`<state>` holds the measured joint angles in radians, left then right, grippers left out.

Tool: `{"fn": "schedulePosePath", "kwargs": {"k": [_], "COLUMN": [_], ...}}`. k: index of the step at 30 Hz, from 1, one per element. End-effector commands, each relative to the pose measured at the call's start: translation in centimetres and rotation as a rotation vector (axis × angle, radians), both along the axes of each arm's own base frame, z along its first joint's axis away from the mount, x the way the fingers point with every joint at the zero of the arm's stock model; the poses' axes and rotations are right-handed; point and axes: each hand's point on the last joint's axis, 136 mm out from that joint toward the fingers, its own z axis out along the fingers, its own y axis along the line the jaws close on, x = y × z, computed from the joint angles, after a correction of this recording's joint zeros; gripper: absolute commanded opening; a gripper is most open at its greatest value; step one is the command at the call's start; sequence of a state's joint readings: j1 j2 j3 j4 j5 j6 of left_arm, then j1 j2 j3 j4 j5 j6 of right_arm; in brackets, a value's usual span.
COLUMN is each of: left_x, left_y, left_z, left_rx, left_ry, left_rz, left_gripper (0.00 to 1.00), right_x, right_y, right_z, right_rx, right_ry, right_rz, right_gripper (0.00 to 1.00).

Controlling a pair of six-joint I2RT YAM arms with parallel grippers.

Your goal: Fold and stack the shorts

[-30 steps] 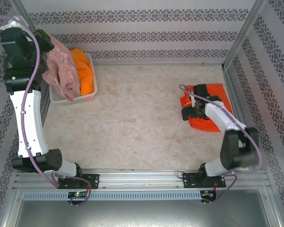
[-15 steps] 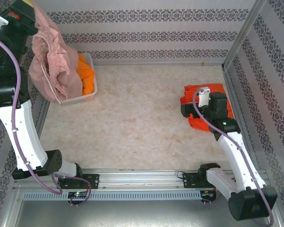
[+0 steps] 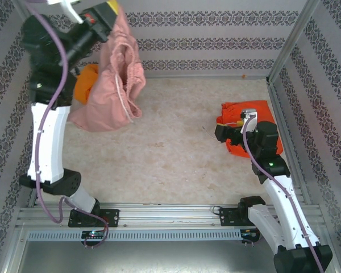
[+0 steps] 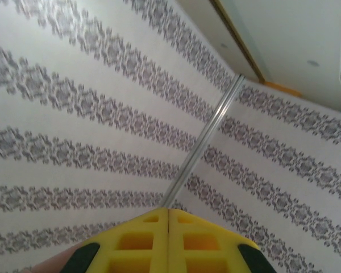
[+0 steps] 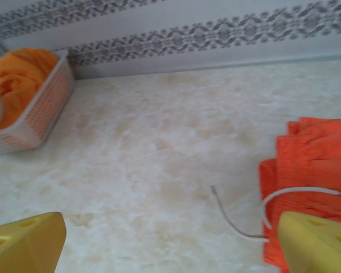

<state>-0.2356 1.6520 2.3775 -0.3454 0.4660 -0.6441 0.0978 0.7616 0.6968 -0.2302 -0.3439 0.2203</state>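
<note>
Table (image 3: 170, 162): shorts (image 3: 262, 108) perhaps under right gripper (image 3: 224, 133)

Soft, even light is washing over my table (image 3: 176, 165), leaving hardly any shadows. Wallpaper (image 4: 74, 114) is smearing in my left wrist view; my right fingers (image 5: 23, 244) are blurring close up.

L arm (image 3: 48, 142) rises from its base at 7 o'clock in top view. White link runs up the left side, elbow bent near 10, wrist reaching twd 11-12. L tool (image 3: 109, 8) sits high above the desk (image 3: 170, 153). In wrist cam its yellow pads (image 4: 136, 244) are pressed flat together, clamped on the pink shorts (image 3: 111, 85) hanging under it. R arm (image 3: 284, 199) has its base at 5 o'clock, elbow folded back past the near edge, forearm running up twd 3. R tool (image 3: 220, 132) is low, pointing to 9, fingers (image 5: 23, 244) spread wide apart.
</note>
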Motion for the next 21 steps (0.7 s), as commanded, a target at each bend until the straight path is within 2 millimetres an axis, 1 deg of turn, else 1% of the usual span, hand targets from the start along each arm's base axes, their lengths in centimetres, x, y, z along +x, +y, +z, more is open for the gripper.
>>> {"fn": "schedulePosePath", "kwargs": {"k": [1, 4, 7, 9, 12, 14, 15, 17, 19, 21], "left_x": [3.0, 5.3, 6.5, 7.1, 8.2, 8.6, 8.6, 8.5, 8.2, 7.9], "left_y": [-3.6, -7.9, -11.6, -13.4, -14.7, -15.1, -15.2, -15.2, -15.2, -15.0], "left_z": [-3.4, -8.0, -11.4, -13.0, -15.2, -16.2, -16.5, -17.0, -17.4, -17.5], "left_rx": [0.073, 0.148, 0.171, 0.163, 0.158, 0.165, 0.167, 0.171, 0.172, 0.167], "left_ry": [0.049, 0.124, 0.158, 0.178, 0.229, 0.252, 0.256, 0.268, 0.271, 0.268], "left_rz": [-0.022, -0.057, -0.109, -0.133, -0.145, -0.151, -0.151, -0.154, -0.161, -0.164], "left_gripper": [0.0, 0.0, 0.0, 0.0, 0.0, 0.0, 0.0, 0.0, 0.0, 0.0], "right_x": [-0.4, -0.3, -0.2, -0.3, -0.7, -1.2, -1.3, -1.2, -0.7, -0.1], "right_y": [2.7, 3.8, 5.7, 7.7, 11.0, 13.3, 14.1, 15.2, 15.5, 15.6], "right_z": [2.6, 2.0, 0.8, -0.2, -1.6, -2.4, -2.9, -4.3, -5.3, -5.7], "right_rx": [0.084, 0.071, 0.051, 0.021, -0.046, -0.088, -0.114, -0.192, -0.245, -0.276], "right_ry": [-0.032, -0.021, -0.002, 0.014, 0.008, -0.019, -0.029, -0.042, -0.035, -0.031], "right_rz": [0.121, 0.144, 0.188, 0.243, 0.325, 0.383, 0.399, 0.415, 0.417, 0.413], "right_gripper": [0.94, 0.91, 0.88, 0.87, 0.84, 0.85, 0.85, 0.86, 0.86, 0.86]}}
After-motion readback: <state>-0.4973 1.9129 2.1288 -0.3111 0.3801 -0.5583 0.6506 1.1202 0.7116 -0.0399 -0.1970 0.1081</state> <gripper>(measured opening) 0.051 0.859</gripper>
